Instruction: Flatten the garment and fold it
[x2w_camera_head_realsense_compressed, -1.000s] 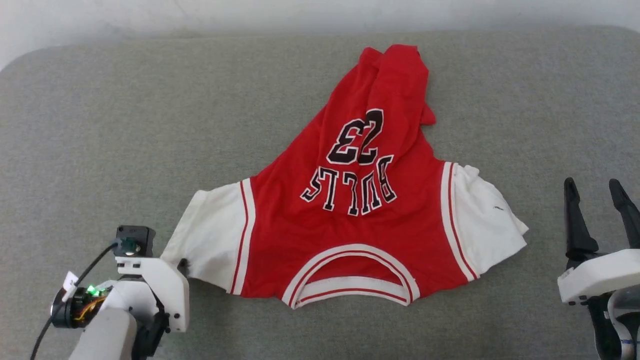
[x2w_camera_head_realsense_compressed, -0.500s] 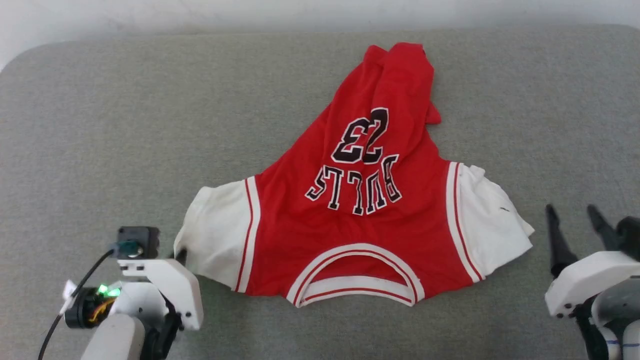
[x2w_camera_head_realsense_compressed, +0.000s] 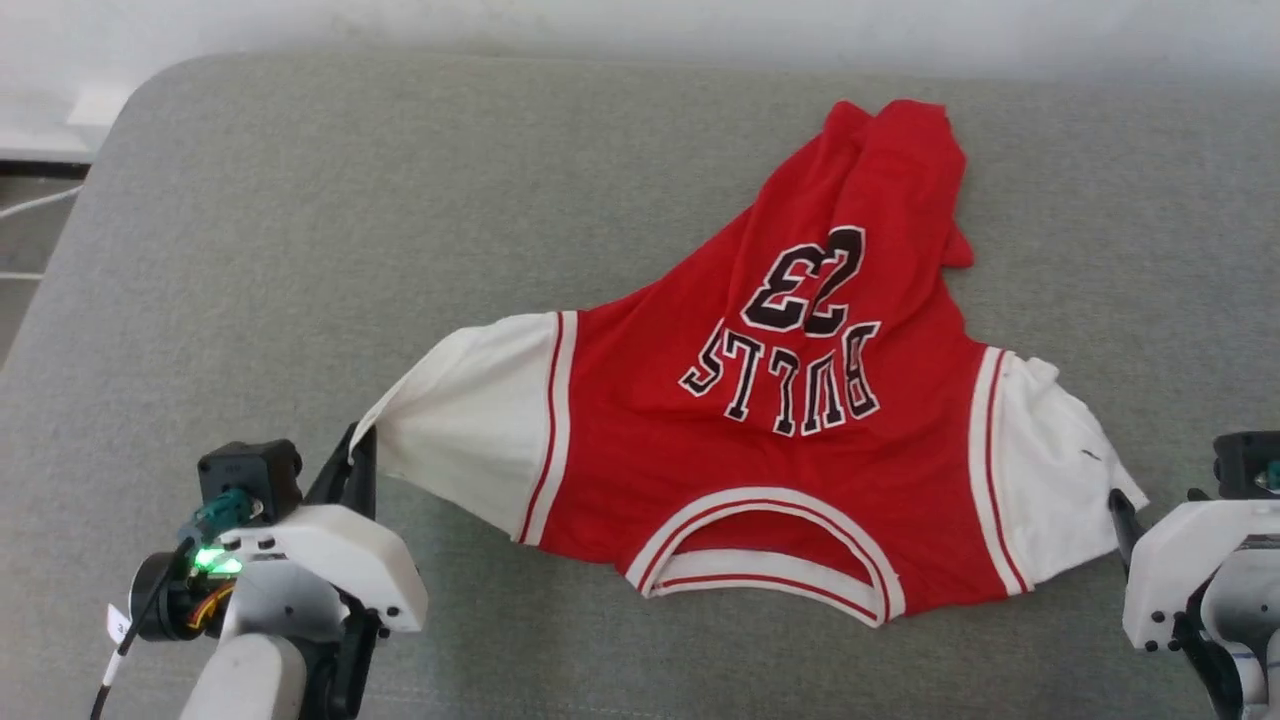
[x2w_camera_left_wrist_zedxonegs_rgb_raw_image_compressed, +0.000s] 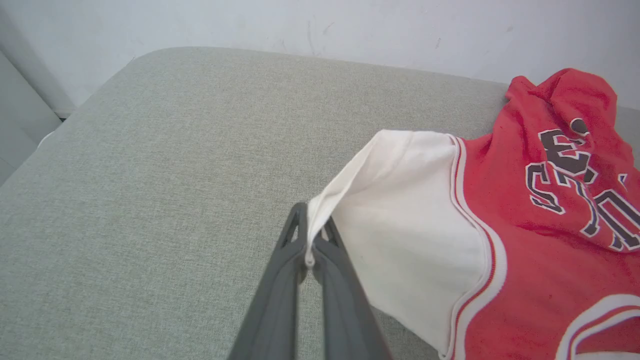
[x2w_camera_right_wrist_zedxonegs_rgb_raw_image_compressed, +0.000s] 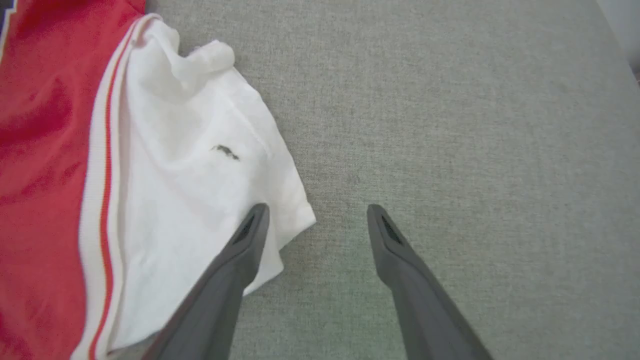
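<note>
Left gripper (x2w_camera_left_wrist_zedxonegs_rgb_raw_image_compressed: 311, 235) at the near left of the grey cushion (x2w_camera_head_realsense_compressed: 300, 250), jaws clamped on the cuff of the left white sleeve (x2w_camera_head_realsense_compressed: 480, 430), cuff raised. Right gripper (x2w_camera_right_wrist_zedxonegs_rgb_raw_image_compressed: 317, 212) at near right, jaws wide apart, gripping nothing, one finger over the right white sleeve (x2w_camera_right_wrist_zedxonegs_rgb_raw_image_compressed: 200, 175) corner. Red jersey (x2w_camera_head_realsense_compressed: 760, 450) lies between them, right of centre: collar nearest, "BULLS 23" upside down, hem bunched toward the far edge.

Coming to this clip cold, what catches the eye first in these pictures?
The red garment sprawls across the grey cushion, its black "BULLS 23" lettering upside down in the head view and its far end bunched up. At lower left, the left gripper is shut on the corner of the near white sleeve, drawing it taut. The right gripper stands open, one finger over the edge of the other white sleeve.
</note>
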